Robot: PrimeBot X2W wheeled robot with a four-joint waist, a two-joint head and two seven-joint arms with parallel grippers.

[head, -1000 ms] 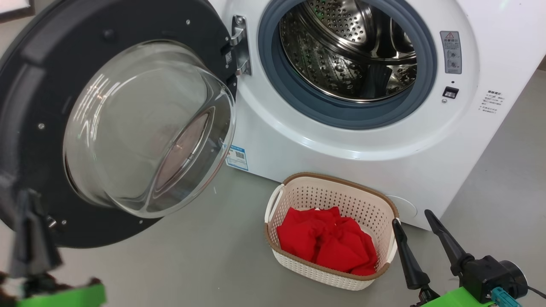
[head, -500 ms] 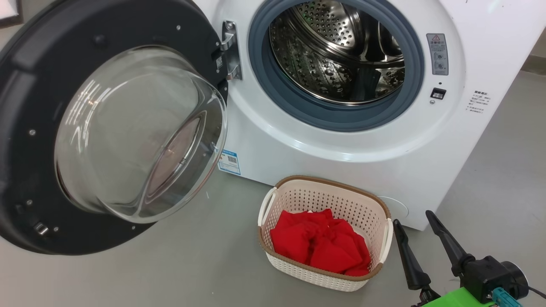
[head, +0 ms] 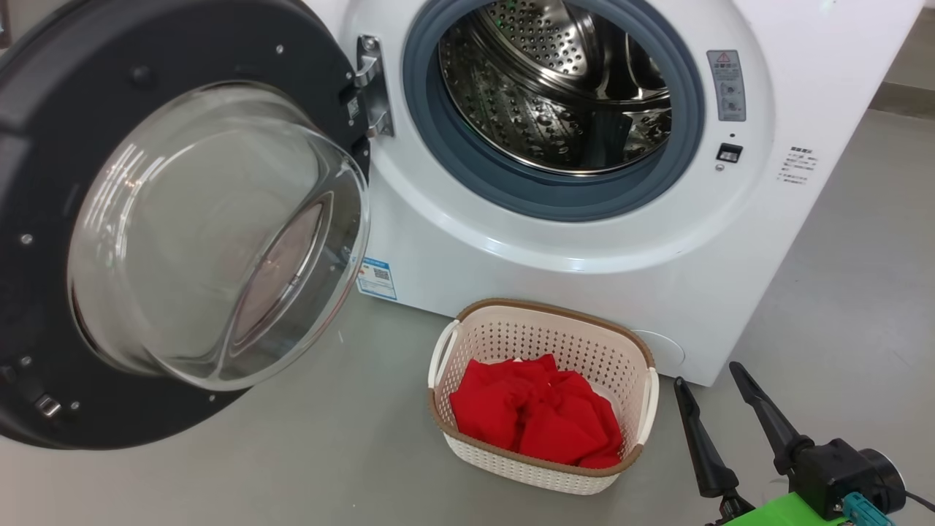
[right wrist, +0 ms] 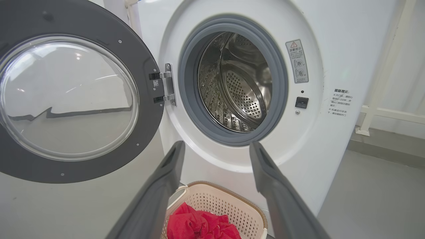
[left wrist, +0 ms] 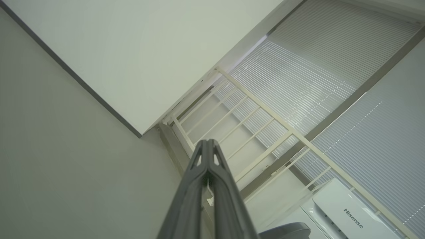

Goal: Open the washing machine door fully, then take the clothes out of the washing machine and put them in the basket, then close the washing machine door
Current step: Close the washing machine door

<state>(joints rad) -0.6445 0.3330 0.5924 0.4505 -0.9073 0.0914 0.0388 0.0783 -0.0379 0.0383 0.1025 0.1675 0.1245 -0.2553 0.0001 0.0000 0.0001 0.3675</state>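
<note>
While the bright red clothes (head: pixel 537 420) lie in the cream perforated basket (head: pixel 540 307) on the floor against the white washing machine (head: pixel 584 241), my right gripper (head: pixel 706 373) stands spread and my left gripper (left wrist: pixel 207 146) is pressed together. I fear a push on the bulging glass of the round black-rimmed door (head: pixel 44 109) would slip, leaving it ajar.

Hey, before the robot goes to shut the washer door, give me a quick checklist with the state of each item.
1. Nothing left in the drum: ok, bare steel where visible.
2. The clothes lying in the basket: ok.
3. The washing machine door swung wide open: ok.
4. The basket out of the door's swing: cannot tell.
5. The left gripper shut and empty: ok.
6. The right gripper open and empty: ok.
</note>
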